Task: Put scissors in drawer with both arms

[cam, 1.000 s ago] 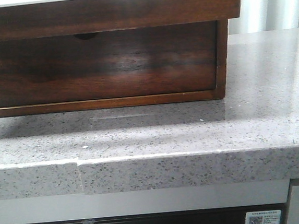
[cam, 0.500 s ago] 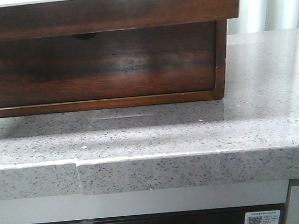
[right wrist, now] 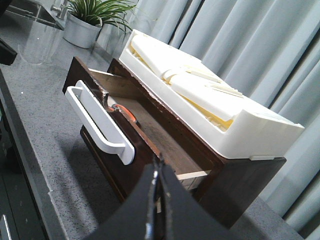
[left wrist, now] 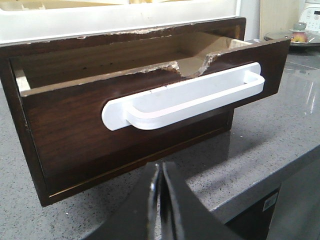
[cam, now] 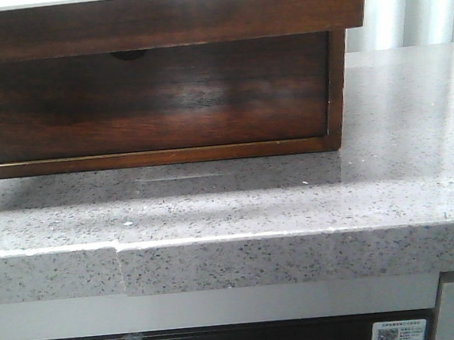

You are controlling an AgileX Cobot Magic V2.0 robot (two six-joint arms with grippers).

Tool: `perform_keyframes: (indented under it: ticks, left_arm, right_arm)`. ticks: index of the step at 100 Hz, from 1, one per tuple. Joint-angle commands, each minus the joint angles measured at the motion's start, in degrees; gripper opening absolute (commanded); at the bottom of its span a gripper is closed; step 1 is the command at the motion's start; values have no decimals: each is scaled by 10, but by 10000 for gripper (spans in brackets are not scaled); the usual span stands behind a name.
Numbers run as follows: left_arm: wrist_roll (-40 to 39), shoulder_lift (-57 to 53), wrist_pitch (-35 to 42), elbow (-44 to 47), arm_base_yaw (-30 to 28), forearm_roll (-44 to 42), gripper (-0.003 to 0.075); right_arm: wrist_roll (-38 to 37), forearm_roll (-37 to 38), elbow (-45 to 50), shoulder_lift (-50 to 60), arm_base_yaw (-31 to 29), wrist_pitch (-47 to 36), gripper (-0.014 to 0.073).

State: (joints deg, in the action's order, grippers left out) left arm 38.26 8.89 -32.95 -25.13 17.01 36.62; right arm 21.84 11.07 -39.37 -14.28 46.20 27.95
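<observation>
The drawer (left wrist: 125, 125) is pulled out of the dark wood cabinet, with a white bar handle (left wrist: 185, 95) on its front and a chipped top edge. In the right wrist view the drawer (right wrist: 150, 135) is open, and the scissors (right wrist: 123, 111) lie inside just behind its front, with an orange insert showing. My left gripper (left wrist: 160, 169) is shut and empty, low over the counter in front of the drawer. My right gripper (right wrist: 159, 167) is shut and empty, near the drawer's side corner. In the front view the drawer front (cam: 166, 20) fills the top and no gripper shows.
A white tray (right wrist: 210, 95) of pale pieces sits on the cabinet. The lower drawer front (cam: 149, 101) has a half-round notch. The grey speckled counter (cam: 293, 196) ends in a front edge. A potted plant (right wrist: 92, 20) and a clear glass (right wrist: 40, 42) stand further along.
</observation>
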Motion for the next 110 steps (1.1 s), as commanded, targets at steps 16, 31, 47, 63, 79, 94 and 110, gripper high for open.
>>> perform_keyframes:
  ticks: [16,31,47,63,79,94,110]
  left_arm:
    - [-3,9,41,-10,4,21,-19]
    - [-3,7,71,17,-3,13,-19]
    - [-24,-10,218,101,-40,-78,-19]
    - [-273,-26,322,198,-91,-280,-19]
    - [-387,-45,330,259,-121,-362,-19]
    - [-395,-57,244,266,-123,-360,-19]
    - [-396,-57,181,266,-123,-348,-19]
  right_arm:
    - [-2,9,-13,-6,-4,-50,-19]
    - [-2,9,-13,-6,-4,-50,-19]
    - [-2,9,-13,-6,-4,-49,-19]
    - [-2,9,-13,-6,-4,-49,-19]
    - [-2,9,-12,-6,-4,-49,-19]
    - [-2,9,-12,-6,-4,-48,-19]
    - [-2,9,-12,-6,-4,-47,-19]
